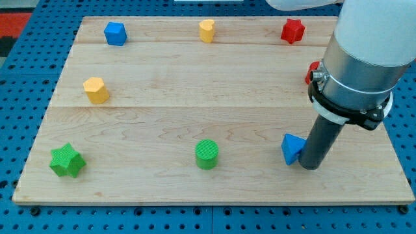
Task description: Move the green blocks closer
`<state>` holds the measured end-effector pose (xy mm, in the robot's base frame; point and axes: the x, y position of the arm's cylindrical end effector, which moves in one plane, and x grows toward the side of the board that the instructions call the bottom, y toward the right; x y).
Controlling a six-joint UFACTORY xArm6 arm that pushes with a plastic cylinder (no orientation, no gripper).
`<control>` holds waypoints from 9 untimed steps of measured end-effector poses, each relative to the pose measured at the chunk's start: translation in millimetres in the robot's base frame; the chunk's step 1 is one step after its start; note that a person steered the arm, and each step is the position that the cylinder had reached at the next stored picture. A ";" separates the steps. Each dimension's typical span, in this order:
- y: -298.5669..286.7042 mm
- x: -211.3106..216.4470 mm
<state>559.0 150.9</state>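
Observation:
A green star block (67, 160) lies at the view's bottom left of the wooden board (195, 84). A green cylinder block (207, 154) stands at the bottom middle, well to the right of the star. My tip (310, 166) is at the bottom right, touching or just beside the right side of a blue triangular block (292, 148). The tip is far to the right of both green blocks.
A blue cube (115, 33), a yellow heart (207, 30) and a red star (292, 30) line the top edge. A yellow hexagon block (96, 90) sits at the left. A red block (312, 71) is mostly hidden behind the arm (361, 58).

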 end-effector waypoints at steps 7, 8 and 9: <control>-252.6 -19.9; -255.2 13.9; -320.8 35.0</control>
<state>594.0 -169.8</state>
